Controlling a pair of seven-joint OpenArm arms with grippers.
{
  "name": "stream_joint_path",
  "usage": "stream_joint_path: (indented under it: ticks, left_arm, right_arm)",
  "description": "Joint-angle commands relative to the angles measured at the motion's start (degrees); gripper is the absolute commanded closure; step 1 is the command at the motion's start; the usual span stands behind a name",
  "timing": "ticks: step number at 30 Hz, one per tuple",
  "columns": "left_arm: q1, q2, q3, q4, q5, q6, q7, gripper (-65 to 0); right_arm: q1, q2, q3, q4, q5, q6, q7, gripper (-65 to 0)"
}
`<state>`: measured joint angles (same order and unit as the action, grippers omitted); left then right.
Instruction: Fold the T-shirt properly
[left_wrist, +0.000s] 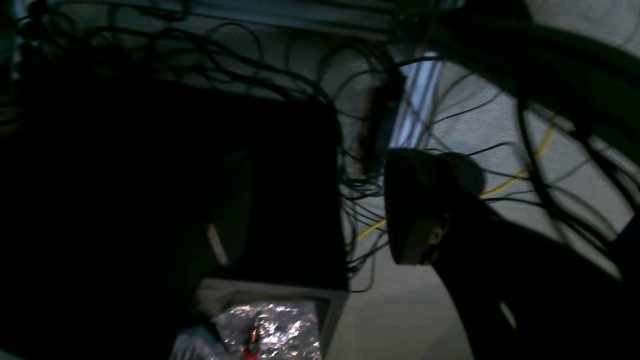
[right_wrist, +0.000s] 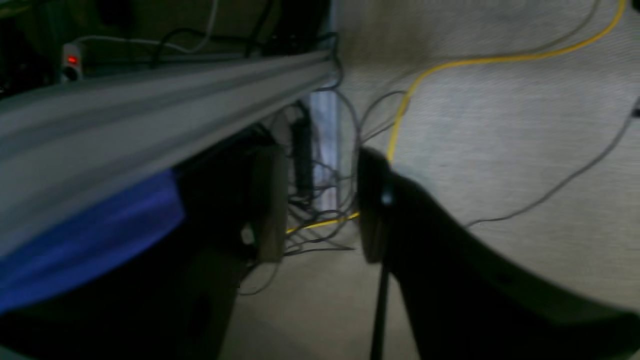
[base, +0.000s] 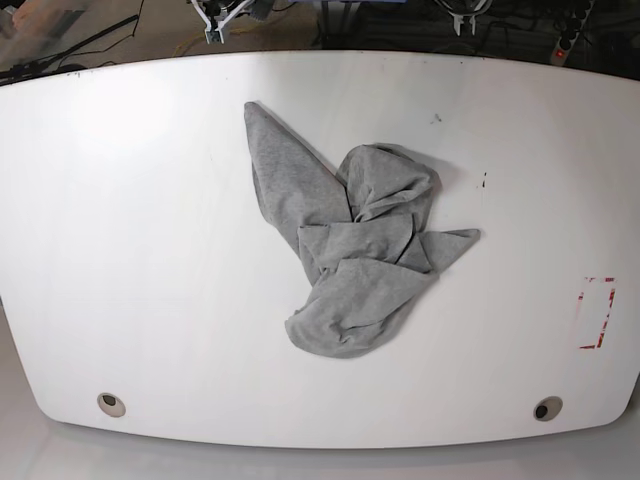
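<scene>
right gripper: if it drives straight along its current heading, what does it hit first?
Probably the tangle of dark cables seen between the jaws of the right gripper, with the yellow cable among them and carpeted floor behind. Depth is unclear. The jaws stand apart and hold nothing.

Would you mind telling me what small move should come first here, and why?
Probably bring one arm over the table toward the T-shirt. It lies crumpled in a heap mid-table, nothing folded yet, and neither arm shows above it; both wrist views show floor, cables and other objects, but no T-shirt.
</scene>
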<state>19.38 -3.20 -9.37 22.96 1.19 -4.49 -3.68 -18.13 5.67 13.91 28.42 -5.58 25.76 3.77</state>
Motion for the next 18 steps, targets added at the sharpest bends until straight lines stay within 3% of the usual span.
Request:
stream_joint_path:
  ticks: [1,18]
  left_arm:
    - [2.47,-0.09,0.0,3.19,-0.09,0.05,1.27,-37.5]
    - [31.57,-0.09,0.0,43.98,-0.09,0.05,1.7,-37.4]
  right_arm:
    - [-2.13,0.26,0.11,2.74,0.27,0.57,0.05,-20.9]
    - [-25.69,-4.57,0.46,35.44,0.44,0.92,-2.76,-20.9]
